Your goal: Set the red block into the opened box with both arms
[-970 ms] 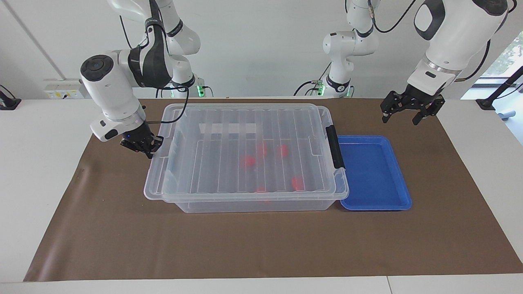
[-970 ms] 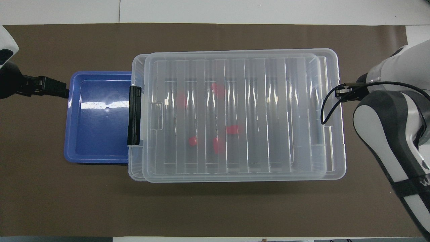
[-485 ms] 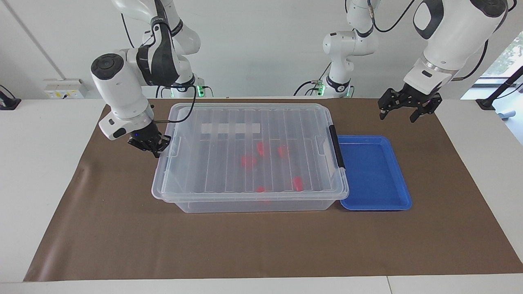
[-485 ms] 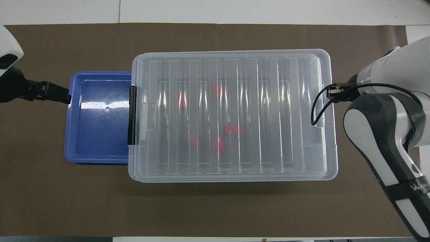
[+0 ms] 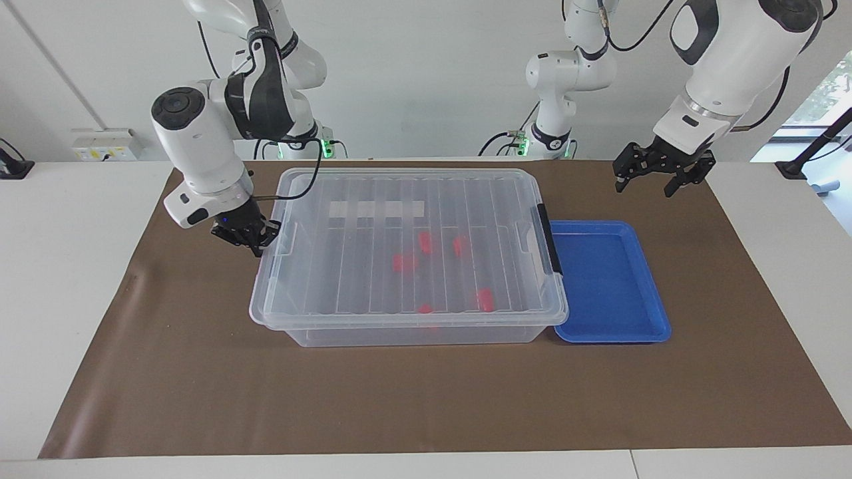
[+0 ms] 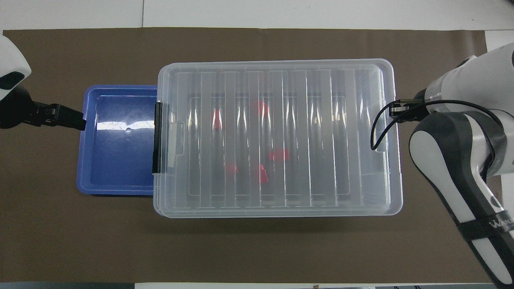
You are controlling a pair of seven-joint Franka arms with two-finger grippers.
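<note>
Two white arms work over a brown mat (image 5: 200, 372) on the table. Lying flat and square on the clear box (image 5: 406, 332), the ribbed lid (image 5: 373, 266) meets the box's black clip handle (image 5: 550, 239) at the end toward the left arm, just beside the shallow blue tray (image 5: 609, 286). Several red blocks (image 5: 403, 262) show through the lid on the box floor, scattered about its middle; I count about five, though the ribs blur them. At the end of the lid toward the right arm, the right gripper (image 5: 256, 243) has its fingertips pressed together at the rim; whether they pinch the lid's edge or only touch it I cannot tell. Up in the air, the left gripper (image 5: 642, 181) hangs with its fingers (image 5: 667, 187) spread wide, over the mat beside the tray's outer edge, holding nothing. From overhead the left gripper (image 6: 60, 116) reaches just to the tray's outer rim (image 6: 82, 160).
</note>
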